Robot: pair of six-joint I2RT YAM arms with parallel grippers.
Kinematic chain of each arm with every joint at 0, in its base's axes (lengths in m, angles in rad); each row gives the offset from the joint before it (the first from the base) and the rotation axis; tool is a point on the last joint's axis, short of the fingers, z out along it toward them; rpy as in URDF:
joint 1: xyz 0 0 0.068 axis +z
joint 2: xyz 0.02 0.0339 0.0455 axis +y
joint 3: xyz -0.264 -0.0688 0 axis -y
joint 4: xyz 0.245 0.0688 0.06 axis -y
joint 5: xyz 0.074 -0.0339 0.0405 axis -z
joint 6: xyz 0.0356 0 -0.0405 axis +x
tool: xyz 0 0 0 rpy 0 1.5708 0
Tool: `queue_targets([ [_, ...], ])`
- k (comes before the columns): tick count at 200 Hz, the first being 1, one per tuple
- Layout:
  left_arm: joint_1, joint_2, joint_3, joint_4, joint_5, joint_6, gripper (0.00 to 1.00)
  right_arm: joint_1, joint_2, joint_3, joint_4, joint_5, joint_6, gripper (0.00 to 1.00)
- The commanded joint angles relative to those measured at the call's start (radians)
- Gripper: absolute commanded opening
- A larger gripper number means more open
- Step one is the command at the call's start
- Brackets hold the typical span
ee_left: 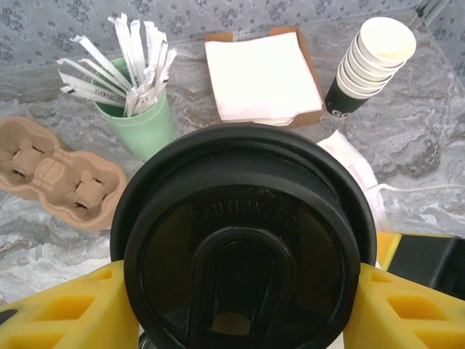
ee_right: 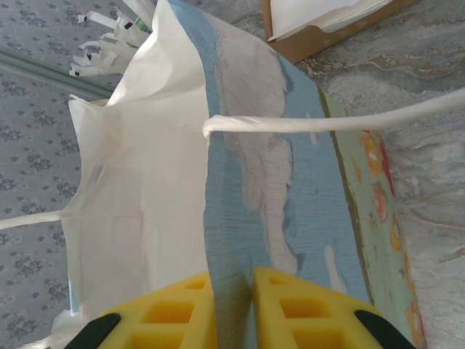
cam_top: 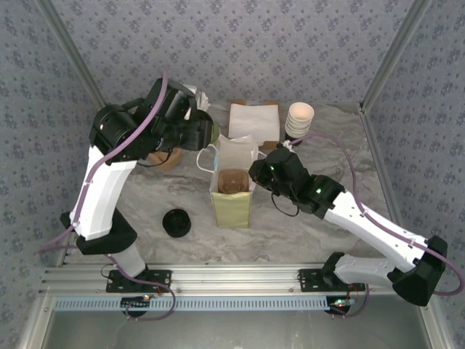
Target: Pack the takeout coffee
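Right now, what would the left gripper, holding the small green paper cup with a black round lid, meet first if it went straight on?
Likely the stack of white paper napkins in the brown cardboard tray; depth is unclear.

The coffee (ee_left: 243, 247) is showing a glossy black lid between bright yellow fingers (ee_left: 65, 313). A mint-green cup (ee_left: 145, 131) is holding white sticks (ee_left: 138, 51). The carrier (ee_left: 58, 178) is showing tan, the napkins (ee_left: 261, 73) white, and their tray (ee_left: 312, 116) brown. Stacked cups (ee_left: 374, 62) are showing cream insides and black outsides. The bag (ee_right: 145, 182) is showing white inside, and pale blue and green with red-and-yellow prints outside. The tabletop (cam_top: 145, 211) is showing grey marble veining. The walls (cam_top: 240, 43) are carrying a grey-blue floral print.
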Motion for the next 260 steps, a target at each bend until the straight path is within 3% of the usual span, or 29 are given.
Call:
queue_targets([
  [1,-0.007,-0.005,0.06,-0.177,-0.046,0.016,0.6,0.015,0.018,0.02,0.015,0.029,0.018,0.19],
  [60,-0.031,0.014,0.058,-0.177,-0.014,0.025,0.58,0.021,0.028,0.022,0.026,0.028,0.015,0.22],
  [112,-0.068,0.072,-0.01,-0.177,0.023,0.023,0.58,-0.03,-0.043,0.082,-0.028,-0.019,-0.081,0.46],
  [145,-0.107,0.129,0.016,-0.177,0.033,0.017,0.59,-0.08,-0.089,0.098,-0.09,-0.046,-0.12,0.53],
  [260,-0.118,0.24,-0.01,-0.177,0.027,-0.096,0.56,-0.331,-0.209,0.073,-0.122,-0.17,-0.191,0.56],
])
